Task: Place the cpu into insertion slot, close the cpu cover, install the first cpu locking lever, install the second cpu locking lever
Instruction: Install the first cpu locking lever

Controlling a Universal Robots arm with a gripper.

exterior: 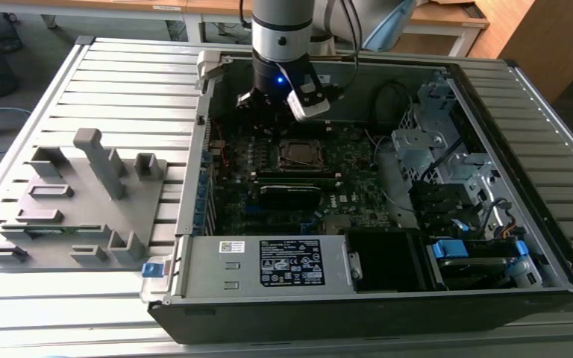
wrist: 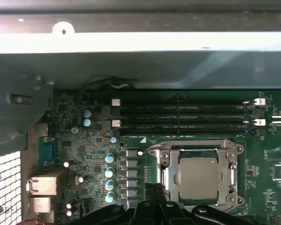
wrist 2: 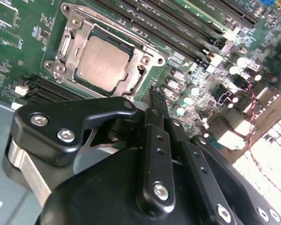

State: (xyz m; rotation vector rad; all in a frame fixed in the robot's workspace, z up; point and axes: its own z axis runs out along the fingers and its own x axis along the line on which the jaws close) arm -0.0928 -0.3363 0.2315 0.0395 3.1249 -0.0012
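The cpu, a dull silver square, lies flat in the insertion slot on the green motherboard. The cpu cover, a silver frame, lies down around the chip, which shows through its window. A thin metal locking lever runs along one edge of the cover. My gripper hangs just above the board beside the socket, off one of its corners. Its black fingers are pressed together with nothing between them. In the exterior view the gripper is above the board behind the socket.
Long black memory slots run beside the socket. The case's metal wall stands close behind them. Drive cages and cables fill the exterior view's right, the power supply the front. A grey fixture sits outside the case.
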